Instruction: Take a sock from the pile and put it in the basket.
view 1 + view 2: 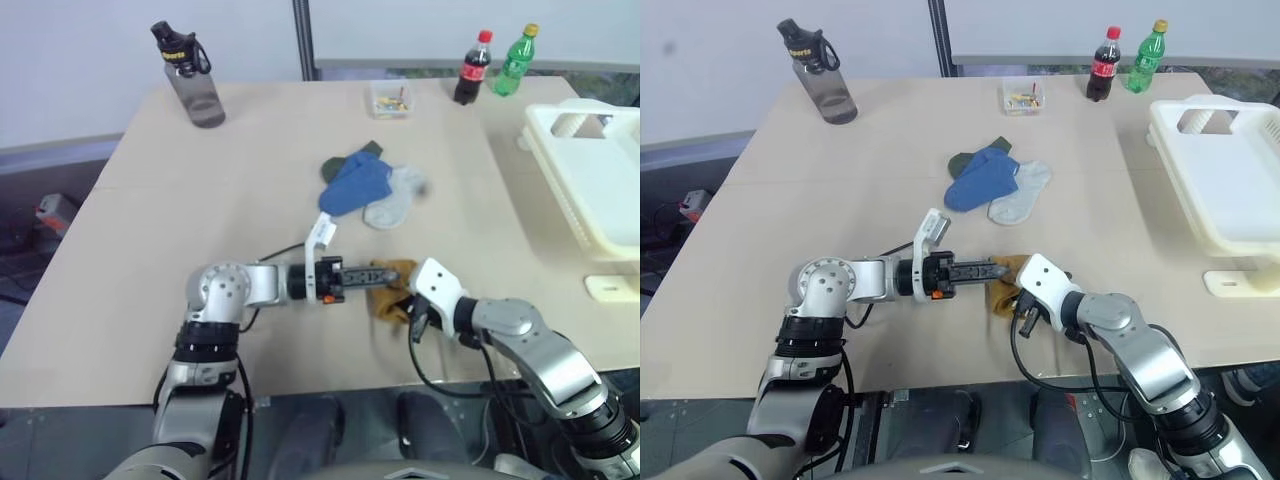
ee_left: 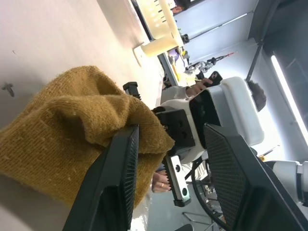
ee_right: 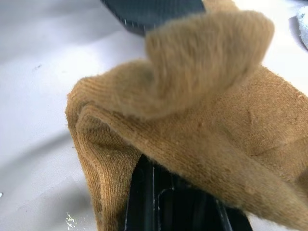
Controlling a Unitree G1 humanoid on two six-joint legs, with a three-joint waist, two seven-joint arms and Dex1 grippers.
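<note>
At lower centre the right gripper (image 1: 1012, 296) has its jaws shut under a fold of the sock (image 1: 1006, 285), bunched over the bench (image 1: 840, 200). The left gripper (image 2: 168, 159) meets it with jaws parted, 1 finger (image 2: 118, 183) touching the knit. The pile (image 1: 995, 180) lies at centre, the basket (image 1: 1230, 180) at right.

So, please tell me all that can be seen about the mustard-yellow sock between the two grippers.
The mustard-yellow sock is a soft, fuzzy knit, crumpled and folded over itself. It lies at the near part of the table, apart from the pile. The right gripper is shut under a fold of it. The left gripper has its fingers apart, one finger against the cloth.
</note>
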